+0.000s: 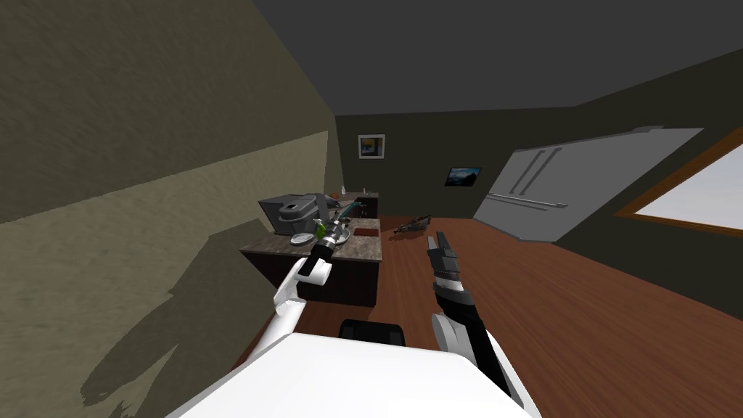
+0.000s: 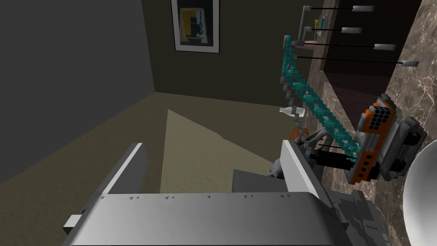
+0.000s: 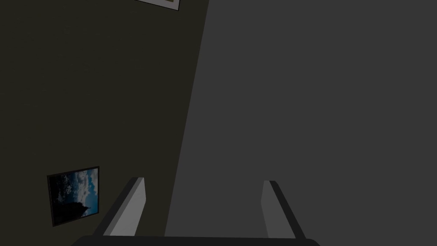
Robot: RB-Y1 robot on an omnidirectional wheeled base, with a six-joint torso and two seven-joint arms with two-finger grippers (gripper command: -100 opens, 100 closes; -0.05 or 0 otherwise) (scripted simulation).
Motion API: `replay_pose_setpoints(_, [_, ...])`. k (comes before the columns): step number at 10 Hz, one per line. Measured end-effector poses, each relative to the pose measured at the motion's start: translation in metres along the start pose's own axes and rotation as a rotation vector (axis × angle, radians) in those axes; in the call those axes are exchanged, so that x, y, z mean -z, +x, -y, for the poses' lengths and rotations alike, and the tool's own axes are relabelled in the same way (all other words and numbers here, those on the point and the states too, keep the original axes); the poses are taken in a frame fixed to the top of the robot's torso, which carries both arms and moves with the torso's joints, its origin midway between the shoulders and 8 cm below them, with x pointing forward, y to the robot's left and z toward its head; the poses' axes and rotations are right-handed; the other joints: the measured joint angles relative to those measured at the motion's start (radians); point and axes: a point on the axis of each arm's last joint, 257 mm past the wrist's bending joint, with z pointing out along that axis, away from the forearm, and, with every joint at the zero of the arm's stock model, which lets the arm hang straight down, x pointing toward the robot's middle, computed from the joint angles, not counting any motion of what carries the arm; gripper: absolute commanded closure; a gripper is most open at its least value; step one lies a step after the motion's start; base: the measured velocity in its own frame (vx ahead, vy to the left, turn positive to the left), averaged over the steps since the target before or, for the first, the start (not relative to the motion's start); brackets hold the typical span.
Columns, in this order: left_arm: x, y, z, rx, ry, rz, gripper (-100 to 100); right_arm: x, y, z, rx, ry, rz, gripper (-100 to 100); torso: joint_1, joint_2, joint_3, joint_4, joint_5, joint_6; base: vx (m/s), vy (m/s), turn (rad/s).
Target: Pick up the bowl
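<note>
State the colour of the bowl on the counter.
The bowl is white; the left wrist view shows it best.

Counts at the worktop (image 1: 366,250)
One bowl (image 1: 300,239), one left pincer (image 2: 212,145), one right pincer (image 3: 203,180), one fridge (image 1: 580,189), one window (image 1: 696,199), two wall pictures (image 1: 371,146) (image 1: 463,176).

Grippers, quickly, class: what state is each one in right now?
Left gripper: open, empty; the white bowl sits beside it, not grasped.
Right gripper: open, empty, raised in the air.
</note>
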Motion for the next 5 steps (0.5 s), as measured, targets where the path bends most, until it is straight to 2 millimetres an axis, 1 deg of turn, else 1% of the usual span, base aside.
replay_pose_setpoints(2, [-0.002, -0.001, -0.011, 0.005, -0.042, 0.009, -100, 0.000, 0.000, 0.000, 0.000, 0.000, 0.000, 0, -0.001, -0.001, 0.000, 0.000, 0.000, 0.000, -0.019, 0.012, 0.005])
replay_pose_setpoints(3, [-0.009, 0.001, -0.013, 0.009, -0.058, 0.009, -100, 0.000, 0.000, 0.000, 0.000, 0.000, 0.000, 0, -0.001, -0.001, 0.000, 0.000, 0.000, 0.000, -0.025, 0.018, -0.002])
replay_pose_setpoints(5, [-0.019, 0.002, -0.027, 0.017, -0.106, 0.018, -100, 0.000, 0.000, 0.000, 0.000, 0.000, 0.000, 0, 0.000, 0.000, 0.000, 0.000, 0.000, 0.000, -0.033, 0.022, 0.004])
